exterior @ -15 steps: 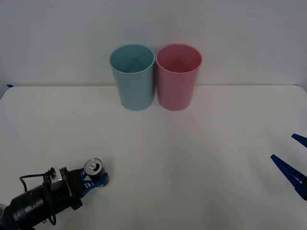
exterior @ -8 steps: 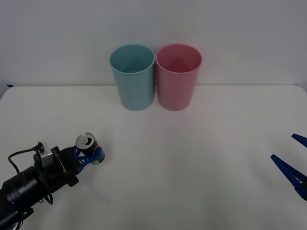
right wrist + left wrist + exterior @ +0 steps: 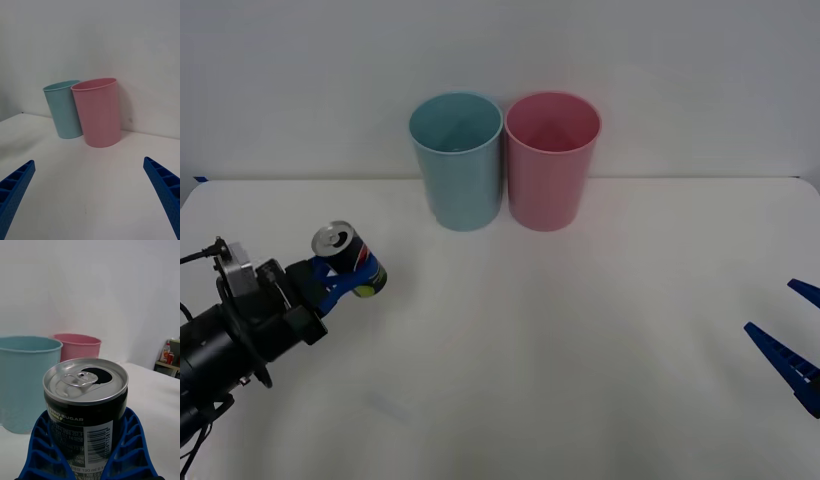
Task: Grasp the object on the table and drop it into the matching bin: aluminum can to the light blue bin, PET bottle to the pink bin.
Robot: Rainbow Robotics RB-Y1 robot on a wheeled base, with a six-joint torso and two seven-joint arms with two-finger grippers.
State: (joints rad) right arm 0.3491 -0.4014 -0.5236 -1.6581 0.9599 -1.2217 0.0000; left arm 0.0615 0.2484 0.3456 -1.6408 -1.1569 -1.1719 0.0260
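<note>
We list: left gripper (image 3: 340, 282), blue ribbed fingers clamped on the small dark, silver-topped aluminium drink can (image 3: 347, 260), held above the white matte table (image 3: 580, 340). Beyond it: pale teal plastic cup-shaped bin (image 3: 458, 160), then matching pink bin (image 3: 551, 160). Right gripper (image 3: 792, 340): fingers apart.

The left gripper (image 3: 348, 282) is now higher and further forward than 1 s ago, w/ the aluminum can (image 3: 346, 258) clamped between its blue fingers (image 3: 129, 442). The can was low at the near-left of the table (image 3: 580, 330); now it is lifted off the surface, approx. halfway toward the light blue bin (image 3: 457, 160), though well apart from it. Its top tilts slightly more to the left. The arm also moved further to the left edge.
</note>
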